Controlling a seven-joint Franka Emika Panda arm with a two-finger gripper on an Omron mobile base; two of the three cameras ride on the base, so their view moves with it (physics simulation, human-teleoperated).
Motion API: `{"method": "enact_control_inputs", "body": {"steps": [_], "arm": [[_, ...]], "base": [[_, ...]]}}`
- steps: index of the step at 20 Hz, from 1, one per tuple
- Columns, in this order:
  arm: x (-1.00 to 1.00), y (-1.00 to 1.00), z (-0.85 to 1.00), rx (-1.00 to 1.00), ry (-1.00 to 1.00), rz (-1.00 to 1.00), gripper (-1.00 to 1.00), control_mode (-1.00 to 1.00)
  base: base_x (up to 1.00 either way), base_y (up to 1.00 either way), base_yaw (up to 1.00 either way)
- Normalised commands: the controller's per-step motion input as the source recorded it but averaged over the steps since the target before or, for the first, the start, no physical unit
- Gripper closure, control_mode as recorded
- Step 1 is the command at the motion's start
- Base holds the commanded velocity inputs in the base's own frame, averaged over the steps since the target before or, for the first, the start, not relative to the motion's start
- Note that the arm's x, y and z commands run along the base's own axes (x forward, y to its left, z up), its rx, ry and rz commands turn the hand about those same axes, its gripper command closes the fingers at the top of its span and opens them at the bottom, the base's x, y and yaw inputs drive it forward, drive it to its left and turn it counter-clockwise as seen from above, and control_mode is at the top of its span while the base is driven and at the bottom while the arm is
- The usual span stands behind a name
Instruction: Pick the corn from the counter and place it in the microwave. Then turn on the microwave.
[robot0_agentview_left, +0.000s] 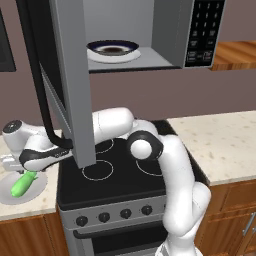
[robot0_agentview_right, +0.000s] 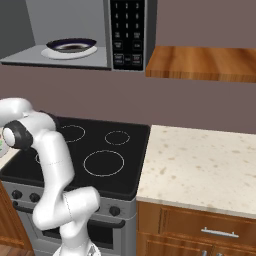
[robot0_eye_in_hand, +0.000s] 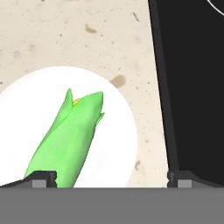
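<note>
At the lower left of the left base view, the fingers (robot0_eye_in_hand: 111, 179) hang released above the corn (robot0_agentview_left: 23, 184) on its white plate (robot0_agentview_left: 37, 190).

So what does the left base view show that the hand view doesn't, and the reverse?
Left base view alone: the microwave with its door swung open, a dark bowl on a white plate inside, its keypad, the oven knobs, and the gripper low over the corn.

Hand view alone: yellow kernels at the corn's open tip, and the spread fingertips.

Both: the corn lying on a white plate, the speckled counter and the black stovetop.
</note>
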Motion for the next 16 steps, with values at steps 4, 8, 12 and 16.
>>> {"method": "enact_control_inputs", "body": {"steps": [4,8,12,16], "arm": [[-0.01,0.15,-0.07,0.00,0.00,-0.02,-1.00,-1.00],[0.00,0.12,-0.09,0.00,0.00,-0.02,-1.00,-1.00],[0.00,0.11,-0.08,0.00,0.00,-0.02,-1.00,-1.00],[0.00,0.11,-0.05,0.00,0.00,-0.02,-1.00,-1.00]], "base": [[0.00,0.00,0.00],[0.00,0.00,0.00],[0.00,0.00,0.00],[0.00,0.00,0.00]]}}
